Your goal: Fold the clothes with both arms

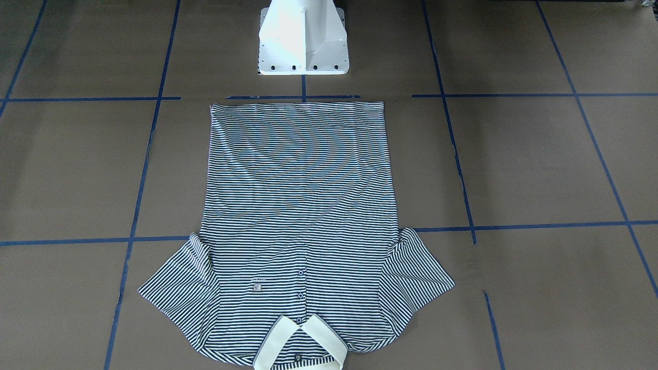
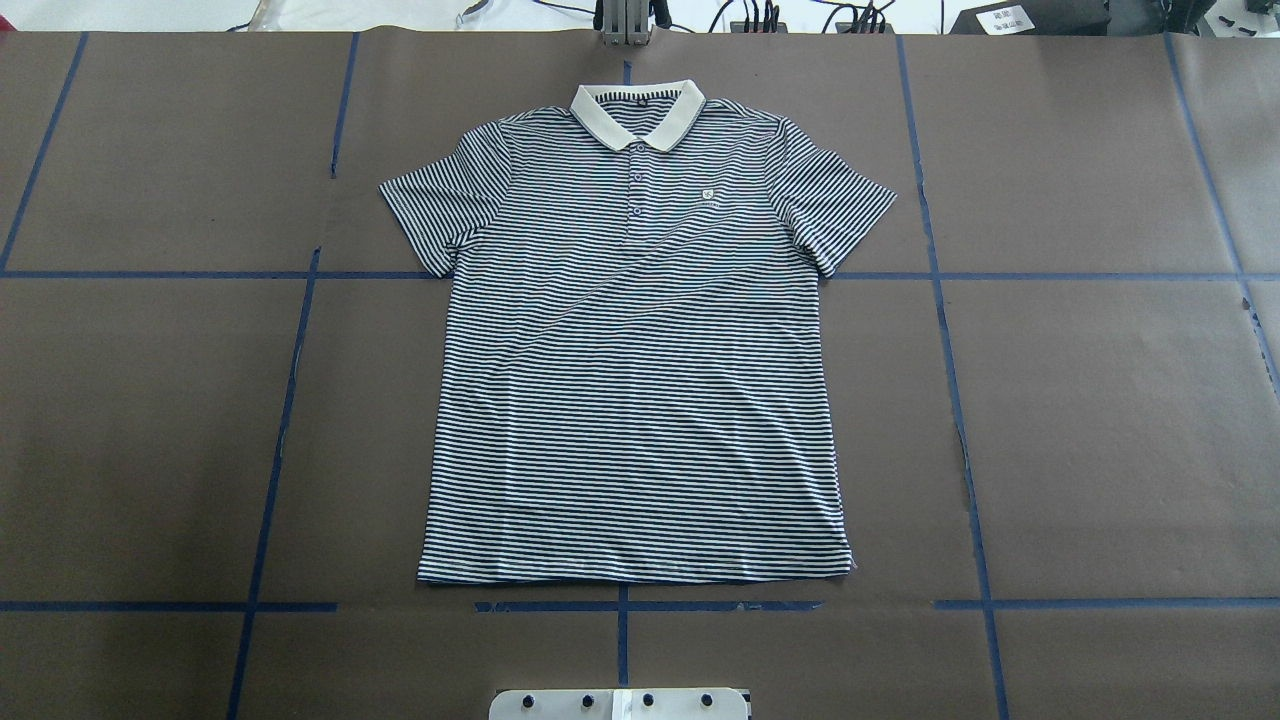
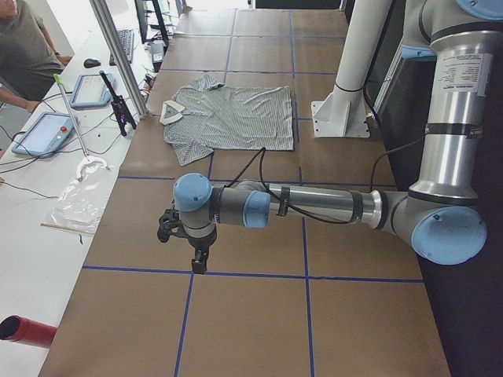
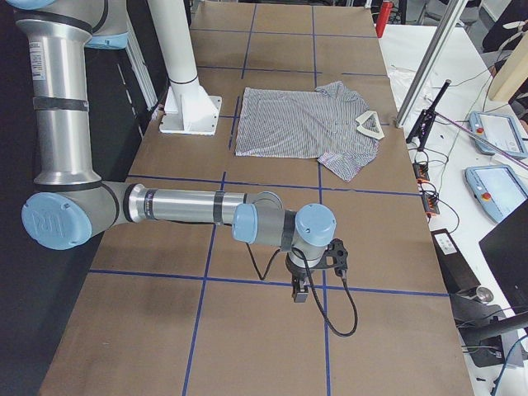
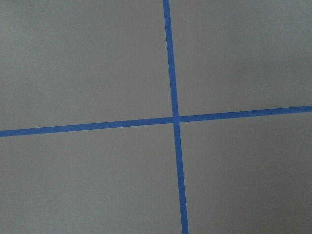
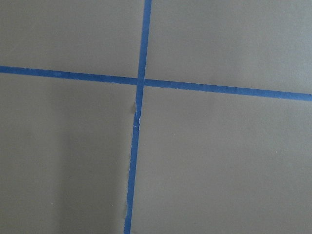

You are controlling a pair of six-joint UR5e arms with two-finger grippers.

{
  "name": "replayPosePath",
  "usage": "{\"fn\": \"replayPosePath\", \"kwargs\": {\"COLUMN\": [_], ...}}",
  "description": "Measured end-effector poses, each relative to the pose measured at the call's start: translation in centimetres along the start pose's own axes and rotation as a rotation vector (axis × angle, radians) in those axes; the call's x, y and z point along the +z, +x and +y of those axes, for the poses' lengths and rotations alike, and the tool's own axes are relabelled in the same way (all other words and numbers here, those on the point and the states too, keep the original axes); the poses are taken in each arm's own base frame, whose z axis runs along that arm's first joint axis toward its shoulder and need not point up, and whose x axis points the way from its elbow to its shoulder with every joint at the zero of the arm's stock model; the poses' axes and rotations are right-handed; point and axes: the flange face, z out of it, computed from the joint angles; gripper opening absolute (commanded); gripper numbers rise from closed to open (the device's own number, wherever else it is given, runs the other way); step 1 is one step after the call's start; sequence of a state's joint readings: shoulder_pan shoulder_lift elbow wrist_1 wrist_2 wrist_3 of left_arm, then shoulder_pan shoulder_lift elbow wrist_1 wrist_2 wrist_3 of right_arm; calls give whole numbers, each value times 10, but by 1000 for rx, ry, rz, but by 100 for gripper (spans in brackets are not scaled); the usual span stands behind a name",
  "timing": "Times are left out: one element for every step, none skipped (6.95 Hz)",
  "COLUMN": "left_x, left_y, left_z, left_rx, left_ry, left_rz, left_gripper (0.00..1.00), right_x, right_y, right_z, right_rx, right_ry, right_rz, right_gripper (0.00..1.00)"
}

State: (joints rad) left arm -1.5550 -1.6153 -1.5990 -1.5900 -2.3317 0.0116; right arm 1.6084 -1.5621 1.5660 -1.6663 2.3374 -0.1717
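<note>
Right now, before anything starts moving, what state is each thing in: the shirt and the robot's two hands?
polo shirt: spread flat, front up, unfolded, sleeves out.
collar: turned down.
placket: buttoned.
left hand: above bare table, apart from the shirt; open or shut unclear.
right hand: likewise, at the table's other end.

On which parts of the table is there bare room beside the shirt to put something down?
Wide bare table lies on both sides of the shirt. A narrow bare strip runs between the hem and the white base. It is tight only at the collar, close to the table's far edge.
</note>
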Motion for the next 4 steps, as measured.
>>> {"fn": "replayPosePath", "kwargs": {"left_x": [0,0,-2,-12], "left_y": [0,0,4,13], "left_z": [0,0,-4,-16], "left_rx": [0,2,10,31], "left_ry": [0,0,7,28], "left_rz": [0,1,0,0], "left_gripper": [100,100,100,100], "right_x": [-1,-3,-2,2], "right_y": [-1,-4,-15,-39], "right_z": [0,-2,-9,-27], "right_rx": [0,0,-21,-73], "right_ry": [3,11,21,43], "right_rz": [-2,-9,-21,-24], "right_gripper": [100,100,100,100]}}
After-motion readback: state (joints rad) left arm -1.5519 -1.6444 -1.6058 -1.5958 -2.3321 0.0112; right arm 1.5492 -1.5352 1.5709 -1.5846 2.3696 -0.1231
